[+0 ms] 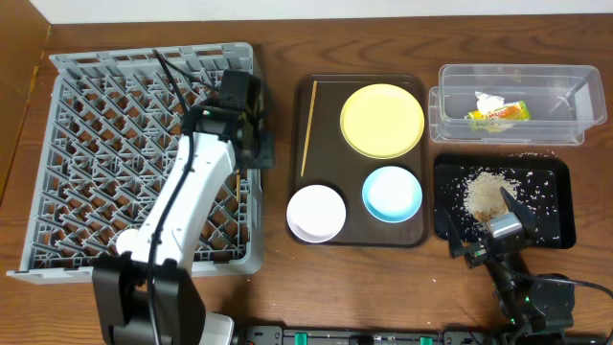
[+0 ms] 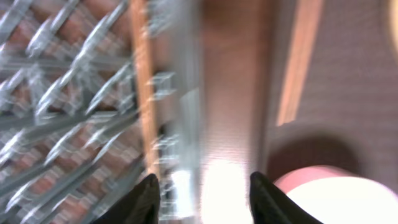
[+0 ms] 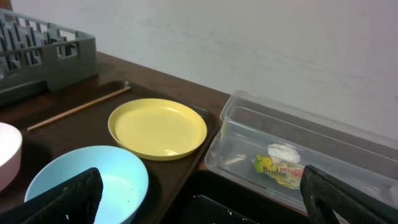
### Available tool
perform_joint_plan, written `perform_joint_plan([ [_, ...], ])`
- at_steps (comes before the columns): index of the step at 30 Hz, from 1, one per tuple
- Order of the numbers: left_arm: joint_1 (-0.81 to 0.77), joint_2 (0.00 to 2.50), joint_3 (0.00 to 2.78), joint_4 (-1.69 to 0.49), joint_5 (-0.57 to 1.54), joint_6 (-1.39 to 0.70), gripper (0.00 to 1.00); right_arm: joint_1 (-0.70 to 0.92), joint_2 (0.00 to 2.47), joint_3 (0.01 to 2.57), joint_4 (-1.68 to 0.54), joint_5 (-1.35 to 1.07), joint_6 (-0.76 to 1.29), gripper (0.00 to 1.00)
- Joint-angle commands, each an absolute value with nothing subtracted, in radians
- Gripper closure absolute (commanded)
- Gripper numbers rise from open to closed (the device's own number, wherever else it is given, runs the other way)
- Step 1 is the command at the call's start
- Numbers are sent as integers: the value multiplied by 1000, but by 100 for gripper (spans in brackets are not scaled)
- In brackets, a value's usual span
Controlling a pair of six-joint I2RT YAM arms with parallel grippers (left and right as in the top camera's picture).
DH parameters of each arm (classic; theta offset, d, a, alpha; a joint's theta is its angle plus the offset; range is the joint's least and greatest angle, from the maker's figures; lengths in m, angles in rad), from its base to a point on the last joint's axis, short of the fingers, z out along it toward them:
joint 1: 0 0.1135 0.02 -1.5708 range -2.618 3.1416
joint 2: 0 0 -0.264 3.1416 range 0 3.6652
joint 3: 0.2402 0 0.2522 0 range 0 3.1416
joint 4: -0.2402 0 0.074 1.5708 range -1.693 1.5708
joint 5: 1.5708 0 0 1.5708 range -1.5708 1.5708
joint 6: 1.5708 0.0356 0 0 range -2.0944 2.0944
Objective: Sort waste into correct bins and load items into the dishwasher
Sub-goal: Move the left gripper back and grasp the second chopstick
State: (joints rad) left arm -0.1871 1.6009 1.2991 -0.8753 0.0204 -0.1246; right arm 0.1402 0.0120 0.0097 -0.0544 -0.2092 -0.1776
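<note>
The overhead view took in the black tray (image 1: 560, 206) of spilled rice (image 1: 488, 192), with the right fingers (image 3: 62, 202) at its near edge. Their own camera showed them spread wide, holding nothing. The blurred left wrist view showed the left fingers (image 2: 146, 202) parted and empty over the right wall of the grey rack (image 1: 96, 144), where a wooden stick (image 2: 142, 81) lay inside. A chopstick (image 1: 308, 129), yellow plate (image 1: 381, 120), blue bowl (image 1: 392, 192) and white bowl (image 1: 316, 213) sat on the brown tray (image 1: 330, 86). A wrapper (image 1: 498, 113) lay in the clear bin (image 1: 556, 77). The bench (image 1: 287, 278) was dark wood and the wall (image 3: 249, 43) white.
</note>
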Motion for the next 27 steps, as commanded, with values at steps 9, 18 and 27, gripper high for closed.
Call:
perform_joint_plan([
  [9,-369,1708,1327,-582,-54,-73,56,125,7,6,-53,-214,-188,1],
  [18,-373,1902,1327,-480,-53,-72,56,125,7,6,-53,-214,-188,1],
  [27,-373,2020,1327,-468,-53,-72,66,125,7,6,-53,-214,-188,1],
])
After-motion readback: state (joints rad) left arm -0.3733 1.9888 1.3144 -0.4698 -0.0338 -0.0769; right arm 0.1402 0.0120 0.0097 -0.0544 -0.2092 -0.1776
